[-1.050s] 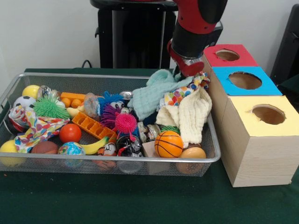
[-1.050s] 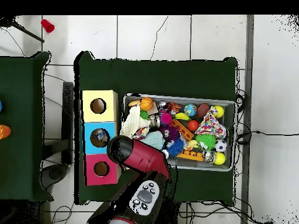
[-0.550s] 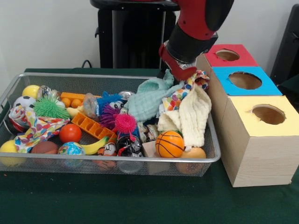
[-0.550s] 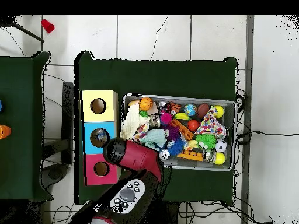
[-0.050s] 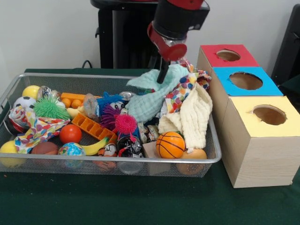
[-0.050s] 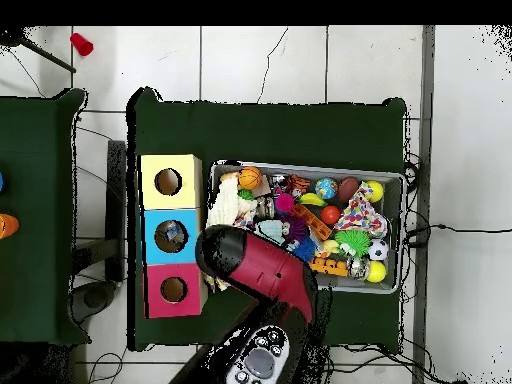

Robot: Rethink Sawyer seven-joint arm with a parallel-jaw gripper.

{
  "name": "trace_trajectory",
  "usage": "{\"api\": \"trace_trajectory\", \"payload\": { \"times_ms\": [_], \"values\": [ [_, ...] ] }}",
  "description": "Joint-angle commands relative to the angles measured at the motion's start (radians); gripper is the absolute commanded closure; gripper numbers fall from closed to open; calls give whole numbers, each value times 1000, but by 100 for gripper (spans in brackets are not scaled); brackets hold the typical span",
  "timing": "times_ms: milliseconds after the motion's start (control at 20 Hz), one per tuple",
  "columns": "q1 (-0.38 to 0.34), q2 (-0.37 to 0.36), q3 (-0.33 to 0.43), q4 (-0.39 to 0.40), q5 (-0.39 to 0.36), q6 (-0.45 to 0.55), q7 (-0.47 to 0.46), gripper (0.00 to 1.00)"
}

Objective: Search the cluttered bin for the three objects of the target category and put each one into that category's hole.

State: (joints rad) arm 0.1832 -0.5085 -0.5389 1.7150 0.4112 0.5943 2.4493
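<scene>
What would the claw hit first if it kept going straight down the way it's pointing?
Most likely the mint green cloth lying right under the claw in the wire bin. The tip already seems to be at it, though depth is hard to judge.

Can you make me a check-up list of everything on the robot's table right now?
Surface: green table cloth, bare in front.
Job's things: mint cloth lifted at the gripper; cream cloth and dotted cloth beside it; red box, blue box, yellow box.
Clutter: wire bin crowded with balls, spiky toys, small basketball.
Gripper: fingers hidden by cloth.
Cables: black cable on floor.
Surroundings: red cup on tiles.
</scene>
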Motion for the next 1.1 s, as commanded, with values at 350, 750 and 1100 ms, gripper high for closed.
{"api": "trace_trajectory", "payload": {
  "times_ms": [350, 750, 1100],
  "values": [
    [-56, -90, 80, 43, -108, 43, 7, 0],
    [-74, 48, 76, 39, -177, -185, 68, 0],
    [5, 214, -81, -28, -170, -256, 196, 0]
  ]
}}
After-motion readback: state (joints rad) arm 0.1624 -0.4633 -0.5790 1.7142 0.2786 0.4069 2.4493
